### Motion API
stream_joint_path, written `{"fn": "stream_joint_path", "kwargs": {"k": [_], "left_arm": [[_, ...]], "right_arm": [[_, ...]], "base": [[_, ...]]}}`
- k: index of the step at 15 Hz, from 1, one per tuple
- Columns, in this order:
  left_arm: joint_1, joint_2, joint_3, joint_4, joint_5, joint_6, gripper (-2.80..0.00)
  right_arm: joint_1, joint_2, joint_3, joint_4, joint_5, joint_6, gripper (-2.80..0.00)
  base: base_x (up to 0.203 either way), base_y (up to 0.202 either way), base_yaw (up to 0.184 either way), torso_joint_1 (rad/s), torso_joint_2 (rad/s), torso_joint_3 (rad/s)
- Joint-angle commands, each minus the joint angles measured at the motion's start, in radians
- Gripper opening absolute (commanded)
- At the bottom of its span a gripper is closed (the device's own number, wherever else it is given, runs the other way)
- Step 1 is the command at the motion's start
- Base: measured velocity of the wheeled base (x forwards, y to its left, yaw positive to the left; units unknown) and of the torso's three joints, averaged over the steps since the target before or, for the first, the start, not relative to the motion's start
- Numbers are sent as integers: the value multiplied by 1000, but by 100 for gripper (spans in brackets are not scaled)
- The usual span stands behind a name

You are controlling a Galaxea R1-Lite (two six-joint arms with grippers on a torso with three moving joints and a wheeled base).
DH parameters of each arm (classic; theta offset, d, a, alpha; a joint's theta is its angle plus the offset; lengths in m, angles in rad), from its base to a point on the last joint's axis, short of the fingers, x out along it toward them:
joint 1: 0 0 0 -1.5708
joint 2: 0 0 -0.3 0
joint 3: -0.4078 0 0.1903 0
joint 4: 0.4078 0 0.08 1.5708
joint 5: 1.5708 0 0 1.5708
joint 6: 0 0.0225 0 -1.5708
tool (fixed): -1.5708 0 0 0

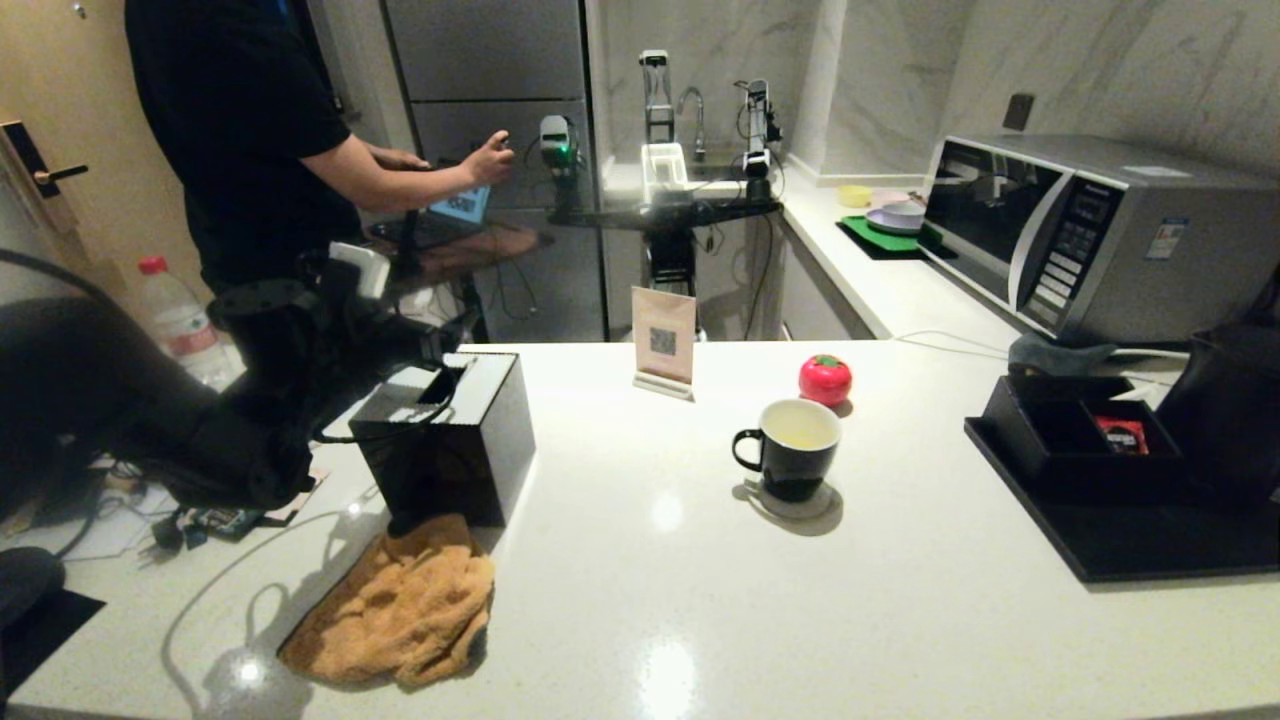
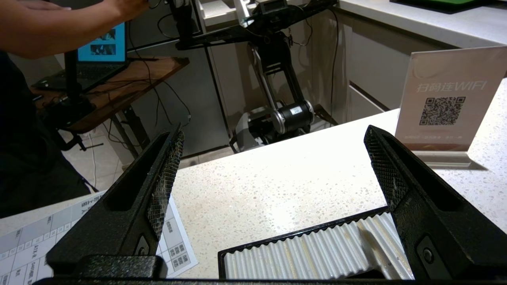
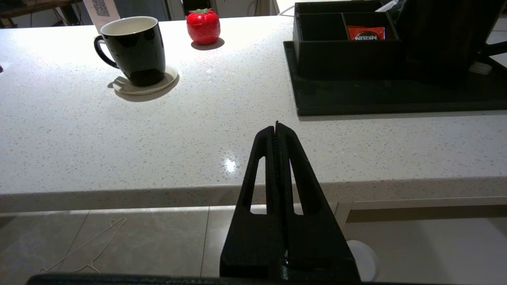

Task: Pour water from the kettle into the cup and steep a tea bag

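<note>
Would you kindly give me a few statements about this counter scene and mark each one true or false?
1. The cup stands on a coaster. True.
2. The cup lies tipped on its side. False: it is upright, with pale water inside.
3. The left hand is open and holds nothing. True.
4. The right hand grips the cup. False: it is shut and apart from it, near the counter's edge.
5. The red sachet lies in the black organiser. True.
</note>
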Motion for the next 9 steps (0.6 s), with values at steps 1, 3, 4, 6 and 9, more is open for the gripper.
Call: {"fn": "stream_joint_path", "kwargs": {"k": [1,3,4,6,9], "left_arm": [[-1,1,-1,-8,-2,0,0],[-2,-3,0,-9,-2,0,0],[-2,-6,1,-9,-2,0,-215],[-4,-17,1,-9,0,0,-280],[-3,-50,3,-9,1,0,-280]], "right_arm": [[1,1,0,1,0,0,-280],[1,1,0,1,0,0,-280],[1,1,0,0,0,0,-280],[-1,1,0,-1,0,0,-280],[1,1,0,0,0,0,-280]], "base": [[0,0,0,0,0,0],[0,0,0,0,0,0],[0,0,0,0,0,0],[0,0,0,0,0,0],[0,0,0,0,0,0]]}}
